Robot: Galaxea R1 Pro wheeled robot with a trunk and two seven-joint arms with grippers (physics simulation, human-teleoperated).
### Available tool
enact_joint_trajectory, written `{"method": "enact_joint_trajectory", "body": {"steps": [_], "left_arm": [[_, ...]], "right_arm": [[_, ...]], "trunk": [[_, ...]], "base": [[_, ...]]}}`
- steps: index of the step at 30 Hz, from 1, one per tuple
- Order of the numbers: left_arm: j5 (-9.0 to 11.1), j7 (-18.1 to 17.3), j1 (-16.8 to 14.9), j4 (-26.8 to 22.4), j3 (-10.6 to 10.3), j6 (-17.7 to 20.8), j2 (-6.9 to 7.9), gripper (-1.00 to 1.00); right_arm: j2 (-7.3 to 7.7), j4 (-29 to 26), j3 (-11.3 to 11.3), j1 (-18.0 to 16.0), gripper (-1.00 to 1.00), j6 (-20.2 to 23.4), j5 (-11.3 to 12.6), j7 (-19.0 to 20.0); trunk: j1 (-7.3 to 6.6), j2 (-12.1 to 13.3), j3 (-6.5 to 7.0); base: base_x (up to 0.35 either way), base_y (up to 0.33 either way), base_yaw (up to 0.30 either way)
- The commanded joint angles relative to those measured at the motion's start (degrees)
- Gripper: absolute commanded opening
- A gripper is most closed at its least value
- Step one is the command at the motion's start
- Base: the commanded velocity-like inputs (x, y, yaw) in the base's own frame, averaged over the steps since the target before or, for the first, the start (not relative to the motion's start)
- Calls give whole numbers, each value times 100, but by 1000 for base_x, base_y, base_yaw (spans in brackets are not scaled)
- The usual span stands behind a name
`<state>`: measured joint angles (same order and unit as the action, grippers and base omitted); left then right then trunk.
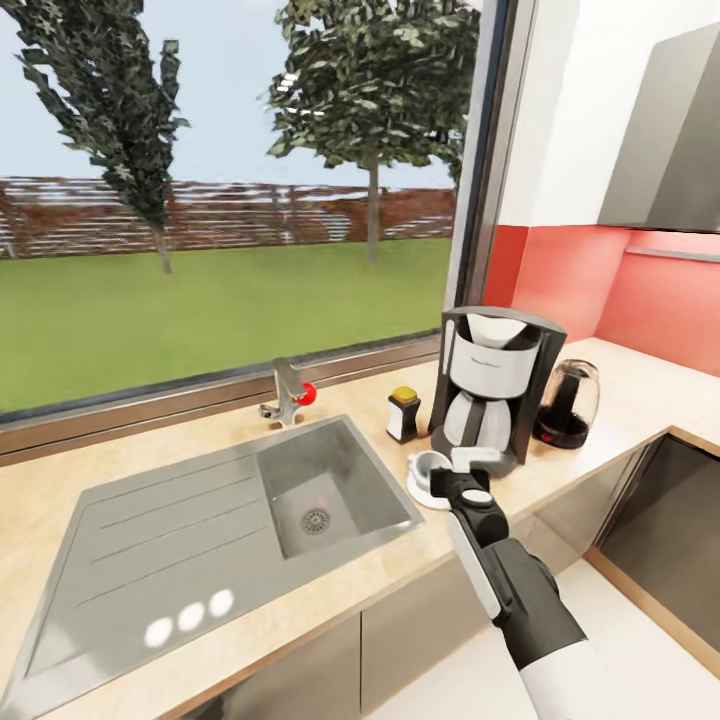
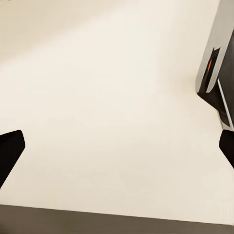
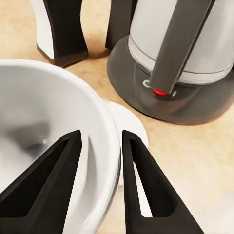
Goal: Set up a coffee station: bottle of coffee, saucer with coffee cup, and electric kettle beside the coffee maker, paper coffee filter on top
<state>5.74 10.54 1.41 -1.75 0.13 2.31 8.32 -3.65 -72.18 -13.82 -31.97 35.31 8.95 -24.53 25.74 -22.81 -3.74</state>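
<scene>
Four items stand grouped on the tabletop (image 1: 120, 470) in the head view: the coffee maker (image 1: 495, 385) by the window, the kettle (image 1: 570, 403) just beside it toward the red wall, the coffee bottle (image 1: 404, 414) with its yellow cap on the sink (image 1: 320, 495) side, and the cup (image 1: 432, 465) sitting on the saucer (image 1: 420, 490) in front of the coffee maker. A white filter rests in the top of the coffee maker. The right arm reaches in from below, and the right pincer (image 1: 478, 462) sits at the cup.

Left wrist view: the left pincer (image 2: 117, 148) hangs over a plain pale surface with its dark fingertips (image 2: 9, 148) far apart — released, holding nothing.

Right wrist view: the right pincer (image 3: 100, 146) straddles the cup (image 3: 44, 122) rim — one finger inside the bowl, one outside against the wall — so it is clenched on the cup. The saucer (image 3: 129, 122) lies under the cup, near the coffee maker (image 3: 180, 68) base. The coffee bottle (image 3: 61, 29) stands behind.
</scene>
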Motion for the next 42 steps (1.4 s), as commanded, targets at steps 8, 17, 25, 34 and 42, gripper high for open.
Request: {"method": "enact_joint_trajectory", "body": {"steps": [8,17,25,34,42], "left_arm": [[59,10,5,-19,8,5,-8,100],[59,10,8,-10,22,-3,-1,100],[62,10,8,-10,22,24,-6,100],[68,10,8,-10,22,24,-6,100],[68,10,9,-10,22,25,-6,100]], "right_arm": [[-24,112,-1,-53,-100,5,39,-60],[-1,740,30,-55,-100,-6,45,-60],[13,783,44,-55,-100,-6,45,-68],[14,782,46,-56,-100,-6,45,-69],[7,1072,20,-58,-100,-15,49,-61]], "trunk": [[5,-11,-11],[5,-11,-11],[5,-11,-11],[5,-11,-11],[5,-11,-11]], "base": [[93,0,0],[3,0,0],[41,-53,0],[128,-220,0],[80,20,0]]}}
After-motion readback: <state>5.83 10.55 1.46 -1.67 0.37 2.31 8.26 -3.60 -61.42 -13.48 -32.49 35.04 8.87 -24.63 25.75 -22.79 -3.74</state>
